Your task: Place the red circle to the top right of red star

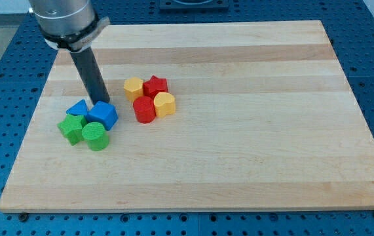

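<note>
My tip (99,101), the lower end of the straight dark rod that serves as end effector, with no jaws to open or close, rests on the pale wooden surface (252,131) at the upper edge of the blue cube (103,115), touching or just beside it. A blue triangular block (77,108), a green star-like block (73,127) and a green cylinder (95,137) crowd around that cube. To the view's right sits a second cluster: the red cylinder (144,109), the task's circle, lies just below-left of the red star (155,86), touching a yellow heart-shaped block (164,104); a yellow hexagonal block (133,87) sits left of the star.
</note>
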### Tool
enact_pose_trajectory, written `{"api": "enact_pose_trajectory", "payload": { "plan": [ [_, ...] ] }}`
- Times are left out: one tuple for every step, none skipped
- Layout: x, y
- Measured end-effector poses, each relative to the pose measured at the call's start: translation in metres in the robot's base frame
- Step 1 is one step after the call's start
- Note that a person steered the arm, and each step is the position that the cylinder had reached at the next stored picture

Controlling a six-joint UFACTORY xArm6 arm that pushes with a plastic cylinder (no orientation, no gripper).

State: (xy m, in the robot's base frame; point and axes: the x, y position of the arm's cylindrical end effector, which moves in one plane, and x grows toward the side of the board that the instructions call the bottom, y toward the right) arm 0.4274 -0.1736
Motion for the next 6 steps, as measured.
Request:
{"api": "enact_pose_trajectory", "payload": {
  "plan": [
    [0.003,0.013],
    [0.003,0.028],
    [0.003,0.039],
    [0.003,0.040],
    [0.003,0.040],
    [0.006,0.044]
  ]
}}
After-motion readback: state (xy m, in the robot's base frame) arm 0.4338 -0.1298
